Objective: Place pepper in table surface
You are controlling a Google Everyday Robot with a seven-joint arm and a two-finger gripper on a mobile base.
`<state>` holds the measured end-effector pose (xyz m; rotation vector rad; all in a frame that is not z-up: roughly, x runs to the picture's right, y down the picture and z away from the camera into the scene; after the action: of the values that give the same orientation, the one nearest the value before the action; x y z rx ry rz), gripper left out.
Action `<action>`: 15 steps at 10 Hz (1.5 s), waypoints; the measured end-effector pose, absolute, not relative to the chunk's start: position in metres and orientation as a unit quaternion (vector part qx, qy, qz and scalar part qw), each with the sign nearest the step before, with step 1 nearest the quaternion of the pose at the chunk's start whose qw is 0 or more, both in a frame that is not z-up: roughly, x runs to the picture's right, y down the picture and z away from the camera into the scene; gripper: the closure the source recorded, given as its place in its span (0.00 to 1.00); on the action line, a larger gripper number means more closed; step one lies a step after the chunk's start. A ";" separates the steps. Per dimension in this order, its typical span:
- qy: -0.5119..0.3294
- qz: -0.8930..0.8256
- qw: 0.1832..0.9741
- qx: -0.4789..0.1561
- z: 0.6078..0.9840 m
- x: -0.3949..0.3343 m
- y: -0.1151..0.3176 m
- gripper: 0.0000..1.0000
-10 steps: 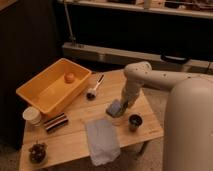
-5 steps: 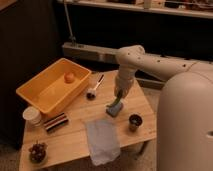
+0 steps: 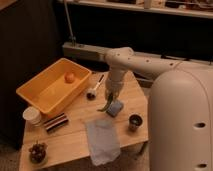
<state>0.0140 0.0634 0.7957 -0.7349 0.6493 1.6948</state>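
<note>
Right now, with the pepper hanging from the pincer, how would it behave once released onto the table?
The pepper looks slim and small, so probably light. Its curved shape suggests it would rock or settle sideways rather than roll far. It hangs from the pincer beside the sponge, so it might land against that instead of the bare table.

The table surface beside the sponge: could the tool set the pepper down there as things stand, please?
Probably yes. The tool hangs well above the table surface with the pepper dangling from it, and the planks left of the sponge look bare.
</note>
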 end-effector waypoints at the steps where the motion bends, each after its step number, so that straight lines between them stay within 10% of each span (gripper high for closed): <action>1: 0.275 0.707 0.566 -0.323 0.794 -0.003 0.076 1.00; 7: 0.271 0.593 0.634 -0.416 0.807 -0.129 0.174 0.98; 15: 0.237 0.581 0.646 -0.435 0.816 -0.149 0.197 0.22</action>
<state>-0.1492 0.1965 0.8159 -0.9898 0.5391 1.3222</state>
